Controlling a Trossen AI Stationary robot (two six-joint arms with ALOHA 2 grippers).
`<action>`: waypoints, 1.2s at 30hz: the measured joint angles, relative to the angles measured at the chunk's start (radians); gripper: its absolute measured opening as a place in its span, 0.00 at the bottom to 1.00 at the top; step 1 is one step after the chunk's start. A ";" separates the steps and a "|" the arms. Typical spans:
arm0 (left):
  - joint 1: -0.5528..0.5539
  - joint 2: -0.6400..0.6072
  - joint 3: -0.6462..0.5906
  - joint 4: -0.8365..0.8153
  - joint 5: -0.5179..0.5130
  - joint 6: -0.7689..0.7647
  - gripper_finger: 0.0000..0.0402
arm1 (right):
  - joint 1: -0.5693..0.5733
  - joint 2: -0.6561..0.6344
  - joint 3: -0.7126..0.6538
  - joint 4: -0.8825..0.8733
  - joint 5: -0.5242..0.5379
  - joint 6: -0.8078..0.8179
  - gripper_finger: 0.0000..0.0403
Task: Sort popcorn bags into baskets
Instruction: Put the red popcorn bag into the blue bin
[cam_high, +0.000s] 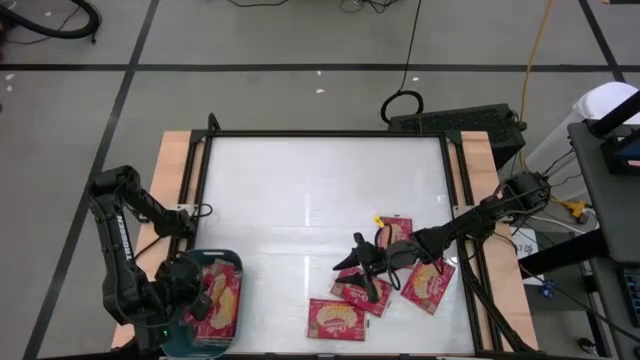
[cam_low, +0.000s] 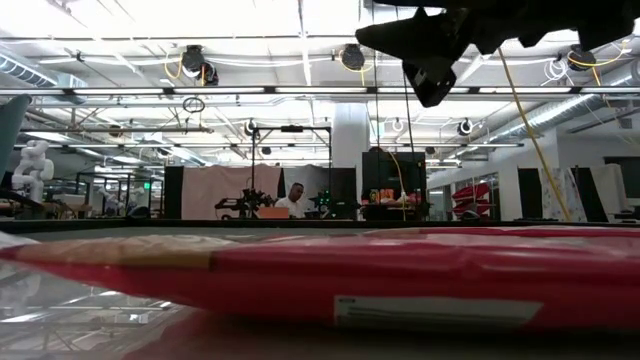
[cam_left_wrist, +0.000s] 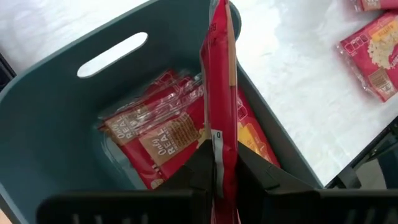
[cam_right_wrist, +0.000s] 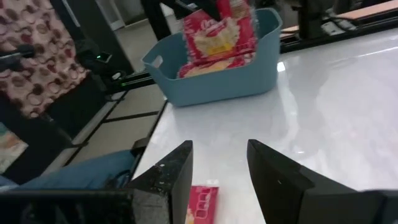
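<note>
I see my left claw clamped on a popcorn bag above the basket; right claw partly open, empty.

High cam looks straight down on the whole tabletop. Low cam sits at surface level, a bag right against it. Both wrist cams see the bin.

The bag pinched in the left gripper is shiny red plastic wrap, thin and crinkly. Below it, the basket is smooth, dull blue plastic. The table under the right gripper is glossy white. Both grippers have dark, matt fingers.
</note>
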 joint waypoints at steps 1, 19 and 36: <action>0.000 0.000 0.000 0.000 0.000 0.007 0.12 | 0.005 0.000 0.000 0.000 0.008 0.000 0.36; 0.064 0.000 0.000 -0.171 -0.030 0.091 0.43 | 0.037 0.000 0.000 -0.035 0.033 0.039 0.36; 0.230 -0.006 0.003 -0.083 -0.701 0.529 0.43 | 0.277 0.001 -0.001 -0.310 0.146 0.182 0.39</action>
